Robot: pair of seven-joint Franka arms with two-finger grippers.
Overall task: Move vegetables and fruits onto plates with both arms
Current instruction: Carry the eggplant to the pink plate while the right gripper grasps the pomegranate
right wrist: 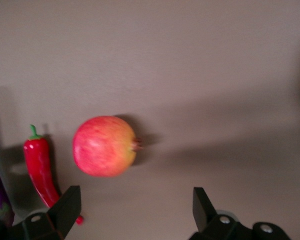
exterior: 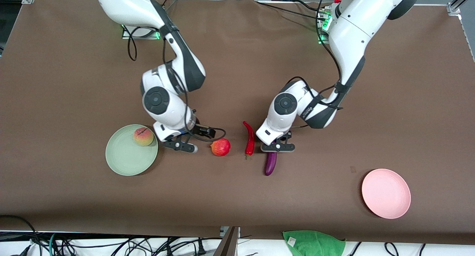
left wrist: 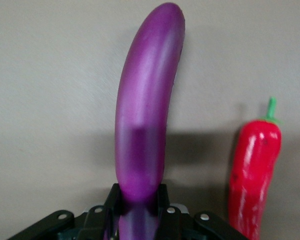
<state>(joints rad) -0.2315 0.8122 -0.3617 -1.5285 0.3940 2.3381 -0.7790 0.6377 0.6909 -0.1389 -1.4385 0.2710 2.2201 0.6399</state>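
My left gripper (exterior: 277,147) is shut on the stem end of the purple eggplant (exterior: 270,164); the black fingers (left wrist: 112,202) press both sides of the eggplant (left wrist: 145,115). Its free end points toward the front camera. The red chili (exterior: 249,139) lies beside it, apart, and the chili (left wrist: 254,175) also shows in the left wrist view. My right gripper (exterior: 184,145) hangs open between the mint green plate (exterior: 126,161) and the red pomegranate (exterior: 220,147), holding nothing. The pomegranate (right wrist: 104,146) lies ahead of the right gripper (right wrist: 135,200), off to one side. The peach (exterior: 143,136) rests on the green plate.
The pink plate (exterior: 386,193) sits toward the left arm's end of the table, nearer the front camera, with nothing on it. A green cloth (exterior: 313,243) lies off the table's front edge. Brown mat covers the table.
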